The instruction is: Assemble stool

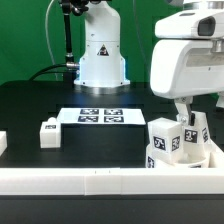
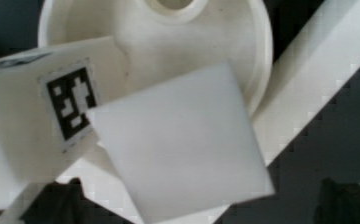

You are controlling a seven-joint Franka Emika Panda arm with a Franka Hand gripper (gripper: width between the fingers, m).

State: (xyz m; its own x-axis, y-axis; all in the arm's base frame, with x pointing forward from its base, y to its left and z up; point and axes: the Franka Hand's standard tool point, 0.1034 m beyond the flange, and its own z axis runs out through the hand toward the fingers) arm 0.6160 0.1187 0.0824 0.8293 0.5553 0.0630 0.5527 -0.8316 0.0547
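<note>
The stool's white round seat (image 2: 230,50), with a hole near its rim, shows in the wrist view's upper middle. In the exterior view the seat (image 1: 208,153) lies at the right, against the border rail. Two blocky legs with black-and-white tags (image 1: 163,141) (image 1: 196,134) stand on it. My gripper (image 1: 186,116) hangs open around the right-hand leg. In the wrist view a tagged leg (image 2: 56,95) and a blurred white block (image 2: 180,140) sit close under my gripper (image 2: 195,208). Its dark fingertips (image 2: 42,205) stand wide apart, and nothing is held.
Another tagged leg (image 1: 47,133) stands on the black table at the exterior view's left, and a white piece (image 1: 2,143) shows at the left edge. The marker board (image 1: 100,116) lies mid-table. The long white border rail (image 1: 90,181) runs along the front. The arm's base (image 1: 102,50) stands behind.
</note>
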